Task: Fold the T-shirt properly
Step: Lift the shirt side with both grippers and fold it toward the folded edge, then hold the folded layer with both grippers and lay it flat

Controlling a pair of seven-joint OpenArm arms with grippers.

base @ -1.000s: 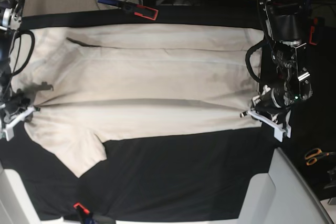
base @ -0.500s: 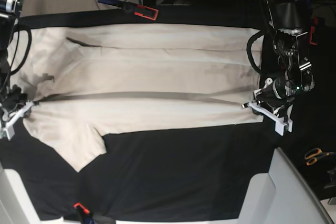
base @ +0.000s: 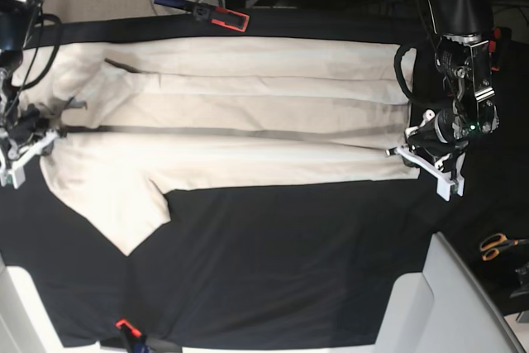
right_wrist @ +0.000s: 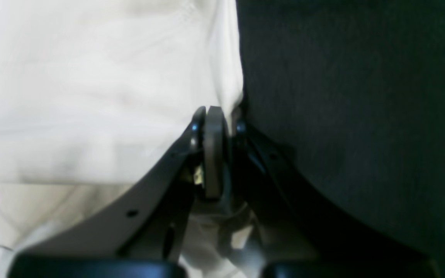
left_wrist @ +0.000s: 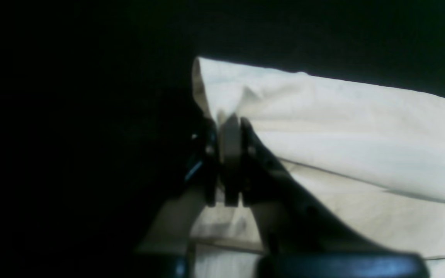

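Plain cream cotton T-shirt [base: 231, 121] spread flat on black table cloth [base: 289, 270].
We see left gripper [base: 402, 152] and right gripper [base: 43, 139] each clamped on its opposite edges, a lengthwise crease between.

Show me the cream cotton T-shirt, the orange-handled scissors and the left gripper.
Cream cotton T-shirt [base: 248, 105], base view, middle of body.
Orange-handled scissors [base: 498, 245], base view, handles.
Left gripper [left_wrist: 228, 148], left wrist view, between fingertips.

Soft, matt cream cotton with creases: T-shirt [base: 248, 121]. Matt, finely woven black table cloth [base: 273, 270]. Smooth dark plastic on left gripper [left_wrist: 228, 131].
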